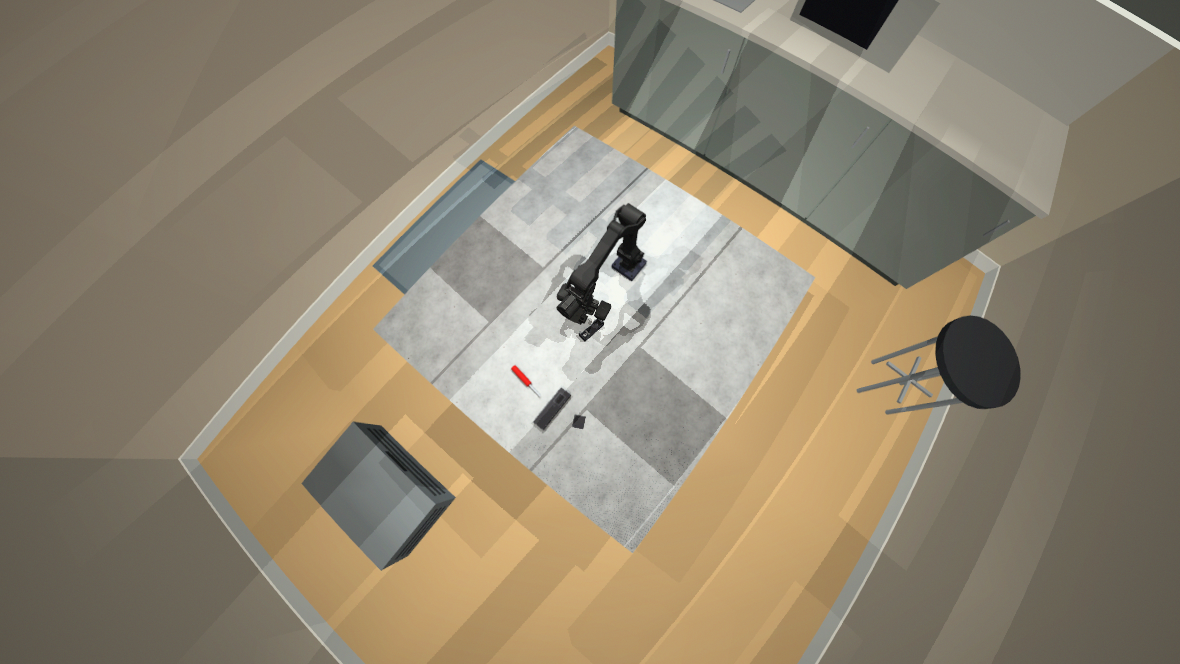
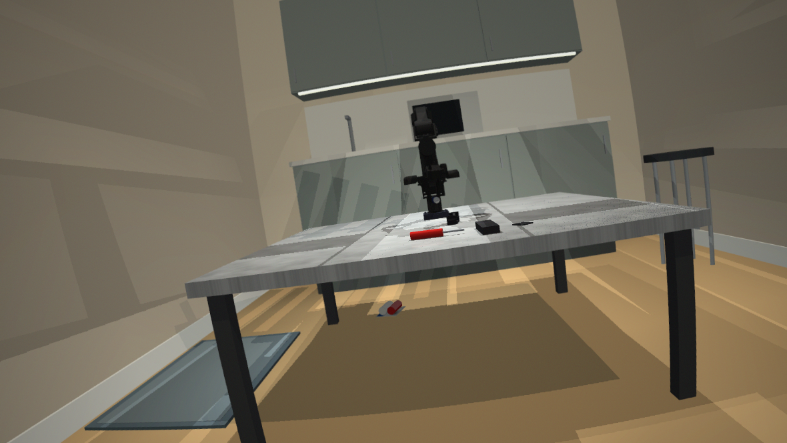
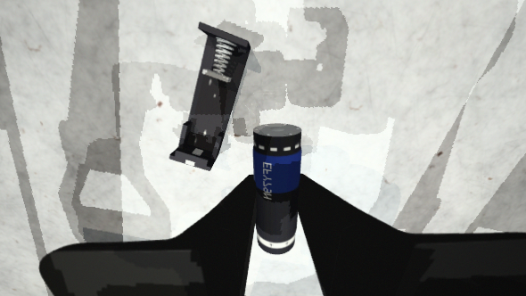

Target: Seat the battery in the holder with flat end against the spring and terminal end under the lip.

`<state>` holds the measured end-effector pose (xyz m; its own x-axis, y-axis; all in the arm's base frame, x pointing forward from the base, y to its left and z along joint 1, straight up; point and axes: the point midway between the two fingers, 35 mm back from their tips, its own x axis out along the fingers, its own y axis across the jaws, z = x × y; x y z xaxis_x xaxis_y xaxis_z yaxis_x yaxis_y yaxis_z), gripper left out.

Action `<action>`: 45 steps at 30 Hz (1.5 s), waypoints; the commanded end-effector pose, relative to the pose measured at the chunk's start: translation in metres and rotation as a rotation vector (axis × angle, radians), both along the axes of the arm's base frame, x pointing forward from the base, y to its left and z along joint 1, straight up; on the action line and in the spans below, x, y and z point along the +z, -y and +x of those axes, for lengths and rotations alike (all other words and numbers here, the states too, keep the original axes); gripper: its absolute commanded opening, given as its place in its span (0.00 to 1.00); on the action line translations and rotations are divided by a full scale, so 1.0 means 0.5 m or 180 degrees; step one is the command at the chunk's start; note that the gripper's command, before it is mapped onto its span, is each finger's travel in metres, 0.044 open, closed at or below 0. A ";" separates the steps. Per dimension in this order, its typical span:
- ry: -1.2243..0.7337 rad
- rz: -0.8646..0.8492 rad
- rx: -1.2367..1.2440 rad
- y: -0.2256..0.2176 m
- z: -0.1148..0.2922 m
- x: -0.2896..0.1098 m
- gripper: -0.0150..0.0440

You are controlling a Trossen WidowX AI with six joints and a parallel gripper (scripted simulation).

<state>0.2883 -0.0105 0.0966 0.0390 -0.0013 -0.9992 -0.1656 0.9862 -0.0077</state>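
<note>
In the wrist view the hand [image 3: 276, 209] grips the blue-banded battery [image 3: 276, 178] at frame centre. The empty holder [image 3: 209, 98] lies on the bench [image 3: 401, 89], upper left, apart from the battery. By my judgement, aligning, seating and release all remain.

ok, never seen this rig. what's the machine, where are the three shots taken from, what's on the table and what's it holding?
The machine is a single black robot arm bolted to a grey table. One picture looks down from the ceiling, one looks across the room from just above table height, and one comes from a camera on the arm's wrist, looking past its tool.

The tool is shut on a battery with a blue band, gripped around its body. Lying beside it on the table, apart from it, is the open black holder; its spring is at the far end.

Further along the table are a red screwdriver, a flat black bar and a small black block. A small red and grey thing lies on the floor underneath.
</note>
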 end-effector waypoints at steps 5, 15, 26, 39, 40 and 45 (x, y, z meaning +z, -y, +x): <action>-0.0011 0.0041 -0.0790 -0.074 0.041 0.003 0.38; -0.0013 0.0062 -0.1178 -0.106 0.052 0.005 0.38; -0.0547 0.0058 -0.1151 -0.108 0.044 -0.048 0.38; -0.0933 0.0051 -0.1134 -0.109 0.041 -0.079 0.38; -0.0956 0.0050 -0.1133 -0.109 0.041 -0.080 0.38; -0.1068 0.0046 -0.1128 -0.108 0.044 -0.084 0.38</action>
<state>0.3093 0.0433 0.0572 -0.2624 0.0526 -0.9635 0.1927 0.9813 0.0011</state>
